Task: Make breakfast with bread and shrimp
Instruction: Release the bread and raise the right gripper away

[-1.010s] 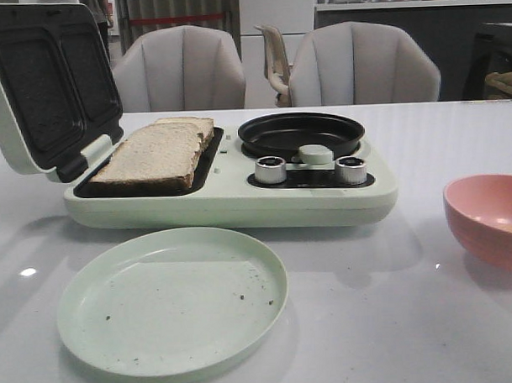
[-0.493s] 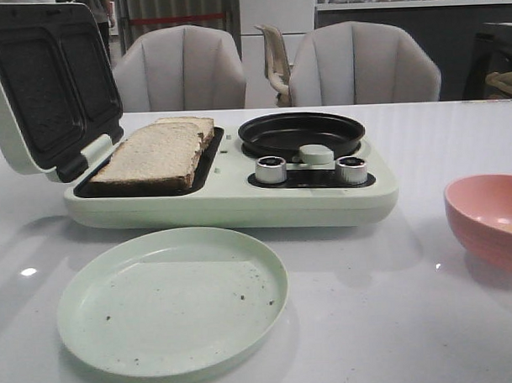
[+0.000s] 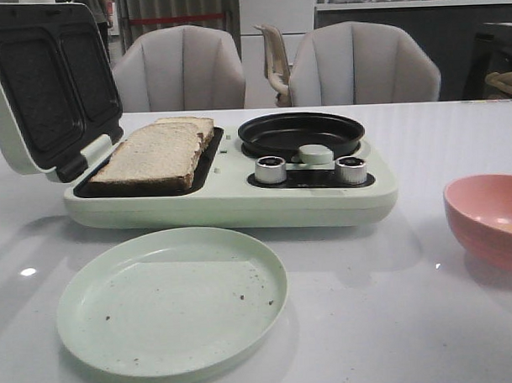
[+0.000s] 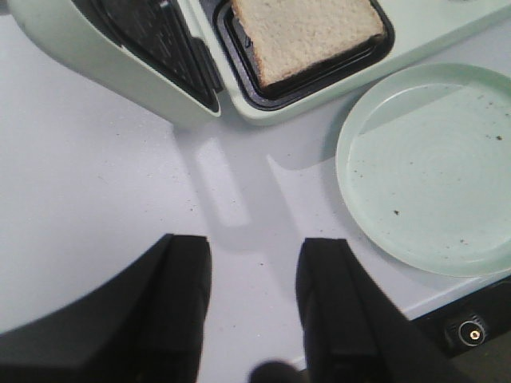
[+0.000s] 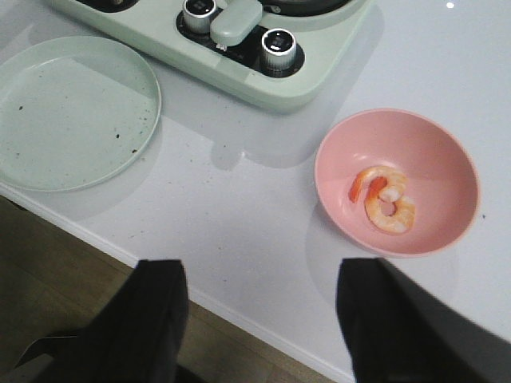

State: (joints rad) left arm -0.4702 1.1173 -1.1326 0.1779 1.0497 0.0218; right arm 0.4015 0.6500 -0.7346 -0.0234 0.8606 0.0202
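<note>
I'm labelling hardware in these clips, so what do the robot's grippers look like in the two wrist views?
Only the finger ends show. The left gripper has two broad, flat matte-black fingers with squared tips, plain and unmarked. The right gripper has the same black, blocky fingers. No cables run along them; a small round socket sits on dark housing at the left wrist view's edge. The arms themselves are out of sight.

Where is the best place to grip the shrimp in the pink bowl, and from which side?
Probably from straight above: the shrimp lie curled on the bottom of the bowl, whose walls block the sides. Pinch across the thick middle of one curl.
</note>
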